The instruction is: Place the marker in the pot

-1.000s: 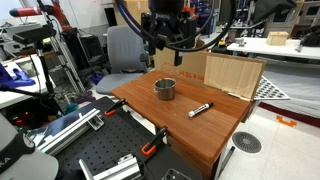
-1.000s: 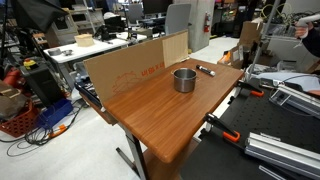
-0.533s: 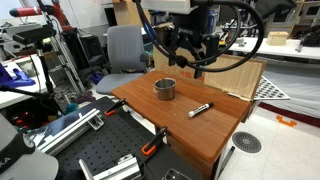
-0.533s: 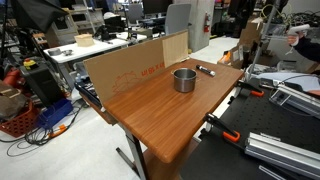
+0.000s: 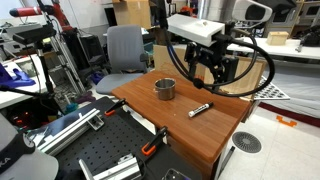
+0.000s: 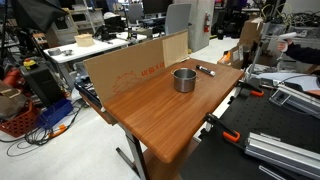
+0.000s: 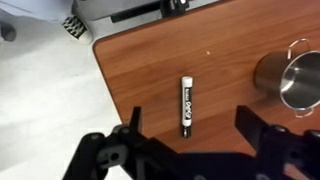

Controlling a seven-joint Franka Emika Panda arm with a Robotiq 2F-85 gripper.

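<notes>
Over the brown wooden table, your black gripper hangs empty, jaws spread wide. The small round silvery metal pot stands to the left; the short dark-and-white marker lies flat to its right, beneath the jaws. Descend straight, straddle its slim body crosswise, then close.

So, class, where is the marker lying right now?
In the wrist view the marker lies flat on the wooden table, left of the pot and apart from it.
</notes>
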